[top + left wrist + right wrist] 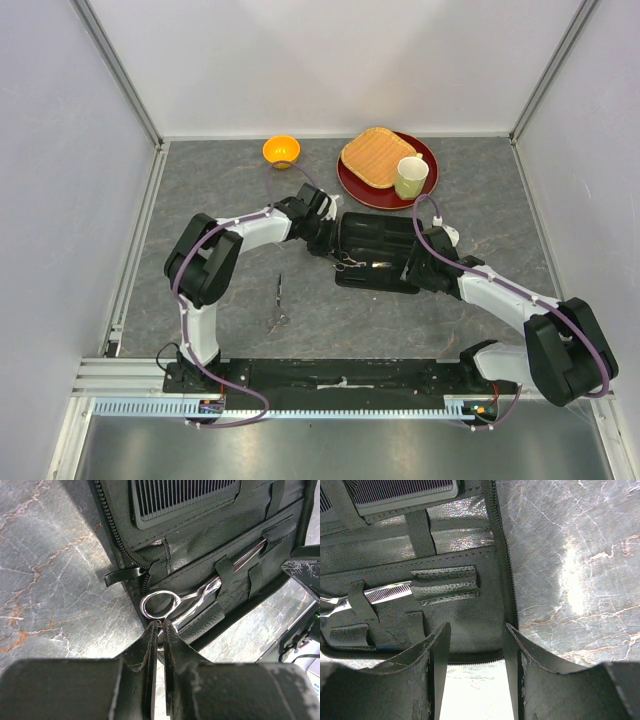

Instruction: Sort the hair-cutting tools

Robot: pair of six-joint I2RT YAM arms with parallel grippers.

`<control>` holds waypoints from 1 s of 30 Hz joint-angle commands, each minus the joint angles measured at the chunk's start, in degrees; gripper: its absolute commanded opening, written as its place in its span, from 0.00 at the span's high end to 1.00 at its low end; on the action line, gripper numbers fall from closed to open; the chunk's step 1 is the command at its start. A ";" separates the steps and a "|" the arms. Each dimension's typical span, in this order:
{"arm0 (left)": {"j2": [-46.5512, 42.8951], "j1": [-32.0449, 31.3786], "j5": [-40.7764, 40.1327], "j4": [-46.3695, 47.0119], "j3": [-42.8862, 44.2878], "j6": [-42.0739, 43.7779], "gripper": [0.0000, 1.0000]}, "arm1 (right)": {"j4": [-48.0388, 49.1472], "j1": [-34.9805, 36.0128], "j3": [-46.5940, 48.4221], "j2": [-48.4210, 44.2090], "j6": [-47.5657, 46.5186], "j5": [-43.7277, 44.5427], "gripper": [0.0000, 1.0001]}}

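Silver slim metal scissors (pixel 197 592), likely stiff and slippery, lie strapped in the black fabric zip case (pixel 200 535), left tool (pixel 159 626) pinching their finger rings (pixel 143 605), the sensible hold; right tool (pixel 476 627) spread.

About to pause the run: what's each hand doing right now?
Left hand: closed on a ring of the scissors.
Right hand: open, holding nothing, over the case.
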 commanded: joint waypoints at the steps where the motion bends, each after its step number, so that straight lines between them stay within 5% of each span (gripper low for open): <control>1: 1.09 -1.29 -1.24 0.22 2.76 3.73 0.87 | -1.00 -0.39 -1.75 3.34 0.02 2.89 0.46; 19: 3.46 -4.81 -0.10 -0.57 6.36 4.96 0.88 | -0.03 -0.30 -0.96 2.99 -0.42 2.72 0.46; 30: 5.92 -6.48 -1.59 0.40 8.30 3.65 0.88 | -0.12 -0.39 2.02 -4.74 -2.17 4.91 0.43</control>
